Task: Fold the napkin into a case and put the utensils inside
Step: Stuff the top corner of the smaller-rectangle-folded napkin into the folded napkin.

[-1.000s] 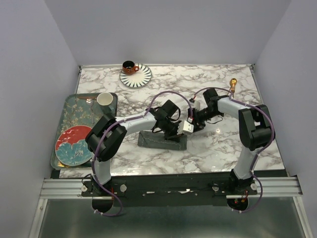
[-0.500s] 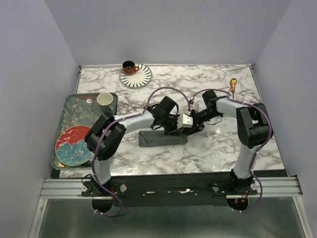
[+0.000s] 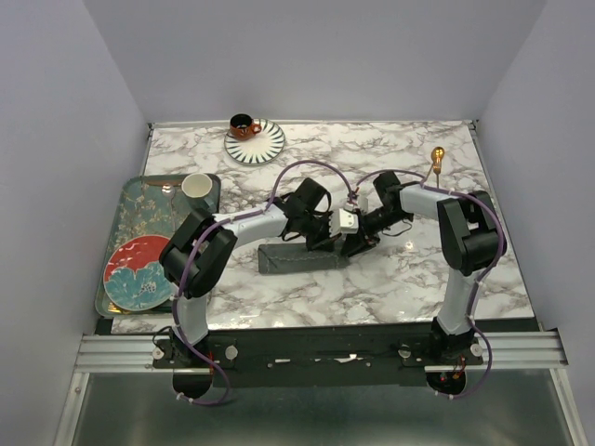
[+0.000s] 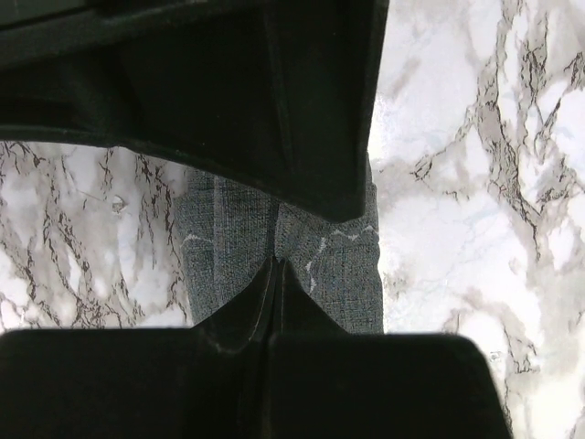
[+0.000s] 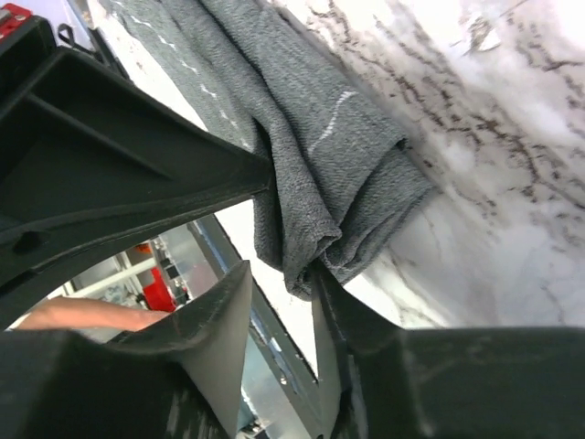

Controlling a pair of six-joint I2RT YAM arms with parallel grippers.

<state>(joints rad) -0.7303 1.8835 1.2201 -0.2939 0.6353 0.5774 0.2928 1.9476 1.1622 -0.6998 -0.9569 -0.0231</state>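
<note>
The napkin point(image 3: 288, 259) lies at mid-table folded into a long narrow dark grey strip. My left gripper point(image 3: 327, 243) is over its right part. In the left wrist view it point(image 4: 274, 267) is shut, tips together and resting on the cloth point(image 4: 338, 265). My right gripper point(image 3: 357, 246) is at the strip's right end. In the right wrist view it point(image 5: 279, 274) is open, with one fingertip point(image 5: 322, 279) touching the folded end of the cloth point(image 5: 311, 155). One gold utensil point(image 3: 436, 158) lies at the far right, apart from both grippers. The second utensil is not clearly visible.
An orange cup on a striped saucer point(image 3: 254, 139) stands at the far edge. A patterned tray point(image 3: 149, 216) at the left holds a white cup point(image 3: 196, 186) and a red plate point(image 3: 138, 269). The right arm's dark body point(image 4: 256, 101) hangs close above the left gripper.
The left gripper has shifted a little toward the far side of the napkin, and the right gripper has closed in on its right end. The napkin strip has barely moved.
</note>
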